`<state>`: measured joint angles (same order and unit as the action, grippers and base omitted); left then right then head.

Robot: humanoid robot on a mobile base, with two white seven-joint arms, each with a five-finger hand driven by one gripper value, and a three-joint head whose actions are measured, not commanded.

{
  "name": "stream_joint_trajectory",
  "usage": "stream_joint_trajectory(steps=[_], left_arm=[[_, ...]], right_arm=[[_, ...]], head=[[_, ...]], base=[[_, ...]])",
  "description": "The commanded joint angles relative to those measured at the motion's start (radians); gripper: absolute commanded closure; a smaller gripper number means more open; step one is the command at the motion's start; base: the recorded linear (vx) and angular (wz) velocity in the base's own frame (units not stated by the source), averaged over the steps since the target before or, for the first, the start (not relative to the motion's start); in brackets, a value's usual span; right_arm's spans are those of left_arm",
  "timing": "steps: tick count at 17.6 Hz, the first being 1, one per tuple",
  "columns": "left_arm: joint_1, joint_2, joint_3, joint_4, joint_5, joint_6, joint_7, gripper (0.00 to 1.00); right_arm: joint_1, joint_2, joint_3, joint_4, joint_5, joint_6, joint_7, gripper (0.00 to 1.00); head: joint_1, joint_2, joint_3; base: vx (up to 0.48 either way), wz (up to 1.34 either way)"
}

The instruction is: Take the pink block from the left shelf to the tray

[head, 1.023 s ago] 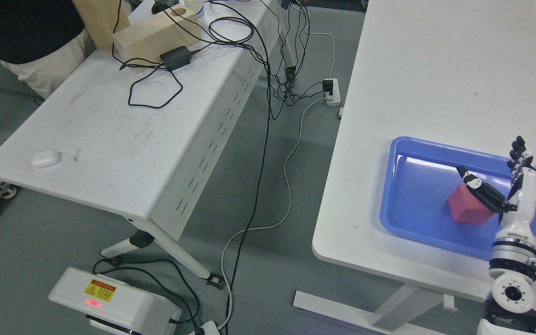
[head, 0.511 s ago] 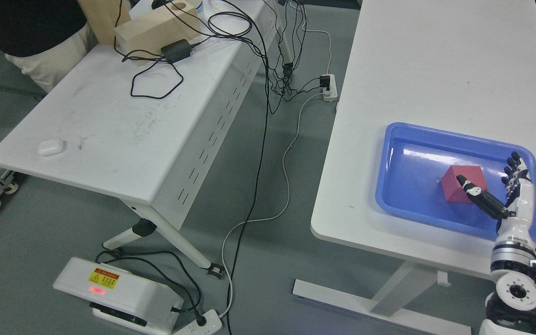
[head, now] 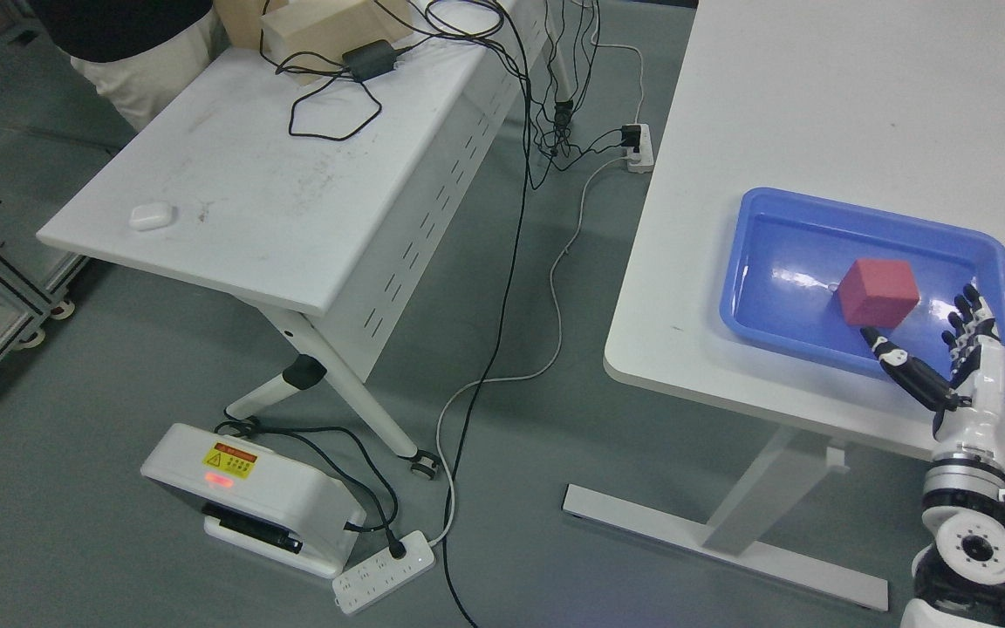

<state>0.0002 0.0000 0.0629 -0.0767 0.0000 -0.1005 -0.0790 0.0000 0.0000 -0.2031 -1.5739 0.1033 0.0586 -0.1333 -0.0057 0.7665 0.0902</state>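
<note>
A pinkish-red block (head: 877, 292) lies inside the blue tray (head: 764, 253) on the right white table (head: 782, 105). My right hand (head: 930, 349) hovers over the tray's near right corner, just below the block and apart from it. Its fingers are spread and hold nothing; the thumb points toward the block. The left arm is out of the picture.
A second white table (head: 293, 174) stands at the left with a small white case (head: 152, 215), wooden blocks (head: 328, 26) and a black adapter with cables. A person (head: 132, 35) stands behind it. Cables, power strips and a white box (head: 249, 488) lie on the grey floor.
The camera has shifted, so the whole scene sits differently. My right hand has drawn back from the block toward the tray's near edge; the block stays in the tray.
</note>
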Motion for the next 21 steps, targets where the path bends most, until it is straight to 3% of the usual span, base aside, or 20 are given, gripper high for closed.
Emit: stream_joint_trajectory(steps=[1, 21], left_arm=[[0.009, 0.017, 0.000, 0.000, -0.002, 0.001, -0.001, 0.00], [0.009, 0.017, 0.000, 0.000, -0.002, -0.001, -0.001, 0.00]], right_arm=[[0.029, -0.018, -0.002, 0.003, -0.024, -0.013, 0.000, 0.00], [0.023, -0.018, -0.006, 0.028, -0.022, -0.013, -0.002, 0.00]], head=[[0.0000, 0.000, 0.000], [0.0000, 0.000, 0.000]], base=[[-0.166, 0.22], [-0.105, -0.14]])
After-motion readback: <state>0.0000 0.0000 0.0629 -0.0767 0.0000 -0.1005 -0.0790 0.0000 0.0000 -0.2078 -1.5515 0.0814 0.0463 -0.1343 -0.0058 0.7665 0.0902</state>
